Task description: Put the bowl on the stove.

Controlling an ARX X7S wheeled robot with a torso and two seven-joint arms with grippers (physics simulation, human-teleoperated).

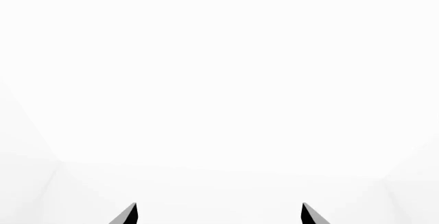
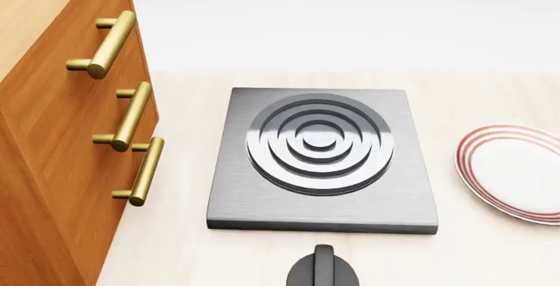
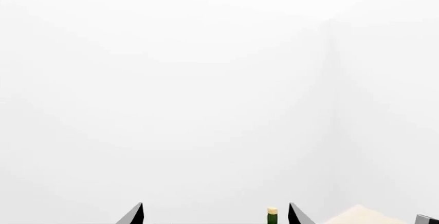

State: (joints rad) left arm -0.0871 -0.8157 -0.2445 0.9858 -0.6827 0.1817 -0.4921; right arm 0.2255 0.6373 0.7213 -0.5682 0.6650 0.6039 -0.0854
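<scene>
Head view: the stove, a square dark grey slab with raised concentric burner rings, lies flat on a pale wooden counter, roughly in the middle of the picture. Nothing rests on its rings. A plate, white with red rim rings, lies on the counter to the stove's right, apart from it and cut by the picture's edge. A small black round knob sits just in front of the stove's near edge, partly cropped at the bottom. To the left stands a wooden cabinet with three brass handles, its face close beside the stove's left side. Beyond the counter the background is plain white. The bowl appears in none of the three views, so its place cannot be told. Neither arm shows in this view.

Left wrist view: the left gripper shows only as two dark fingertips at the lower edge, set well apart with nothing between them, against blank white surroundings.

Right wrist view: the right gripper likewise shows two dark fingertips spread wide and holding nothing. Beyond them, at the lower edge, a small green-and-yellow object, too small to identify, and a corner of a pale surface are visible, and a small black object shows at the lower right corner; the rest is white
</scene>
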